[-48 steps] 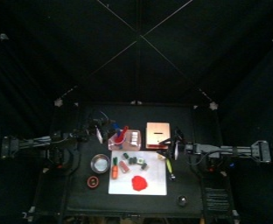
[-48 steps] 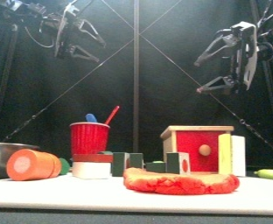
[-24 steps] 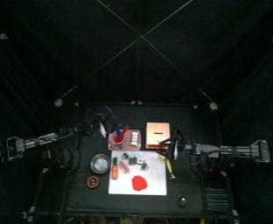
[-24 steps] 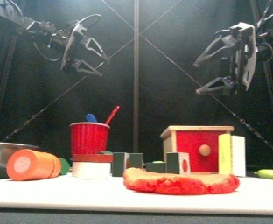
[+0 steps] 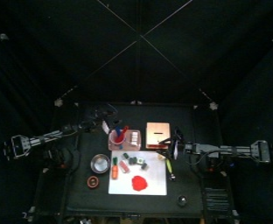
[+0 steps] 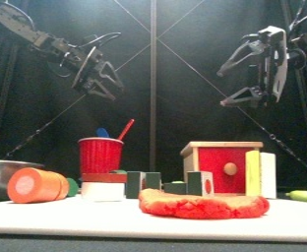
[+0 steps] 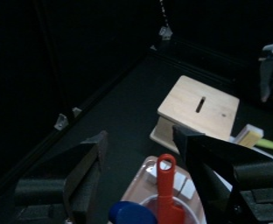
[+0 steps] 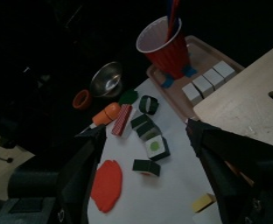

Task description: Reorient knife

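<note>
The knife (image 5: 171, 166), a short stick with a yellow handle, lies at the right edge of the white board (image 5: 136, 171). A yellow bit (image 8: 205, 203) low between the jaws in the right wrist view is part of a yellow and white block. My right gripper (image 5: 178, 150) (image 6: 255, 69) (image 8: 145, 136) hangs open high above the table, just behind the knife. My left gripper (image 5: 108, 128) (image 6: 97, 74) (image 7: 142, 144) is open too, up in the air over the red cup (image 5: 116, 136) (image 6: 99, 156). Neither holds anything.
A wooden box (image 5: 163, 133) (image 6: 222, 167) (image 7: 203, 109) with a slotted top stands behind the board. A red round piece (image 5: 140, 183) (image 6: 203, 204) and small dark pieces (image 8: 149, 131) lie on the board. A metal bowl (image 5: 101, 162) and an orange carrot (image 6: 38, 184) are at the left.
The left arm has swung toward the middle and come lower, now over the red cup. The right arm and the things on the table have not moved.
</note>
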Robot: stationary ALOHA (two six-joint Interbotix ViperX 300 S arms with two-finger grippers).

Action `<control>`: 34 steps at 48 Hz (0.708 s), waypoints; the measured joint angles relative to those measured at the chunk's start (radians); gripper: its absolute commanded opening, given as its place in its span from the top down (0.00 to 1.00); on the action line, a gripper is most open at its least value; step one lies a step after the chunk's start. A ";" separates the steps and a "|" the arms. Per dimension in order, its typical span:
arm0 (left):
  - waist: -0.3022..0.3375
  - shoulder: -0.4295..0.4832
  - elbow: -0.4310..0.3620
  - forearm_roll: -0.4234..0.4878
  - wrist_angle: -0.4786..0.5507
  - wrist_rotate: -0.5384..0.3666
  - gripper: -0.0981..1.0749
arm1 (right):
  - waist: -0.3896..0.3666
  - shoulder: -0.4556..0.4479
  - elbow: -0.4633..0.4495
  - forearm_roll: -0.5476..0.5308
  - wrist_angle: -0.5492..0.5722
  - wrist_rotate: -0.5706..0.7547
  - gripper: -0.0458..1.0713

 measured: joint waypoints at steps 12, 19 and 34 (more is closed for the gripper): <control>0.015 0.021 -0.017 0.026 0.003 0.000 0.11 | 0.000 0.000 0.000 0.003 0.000 0.002 0.05; 0.020 0.023 -0.028 0.077 -0.002 0.000 0.11 | 0.000 0.000 -0.006 0.003 0.000 0.002 0.05; 0.014 0.040 -0.023 0.187 -0.028 0.034 0.11 | 0.000 0.006 -0.011 0.003 0.000 0.003 0.05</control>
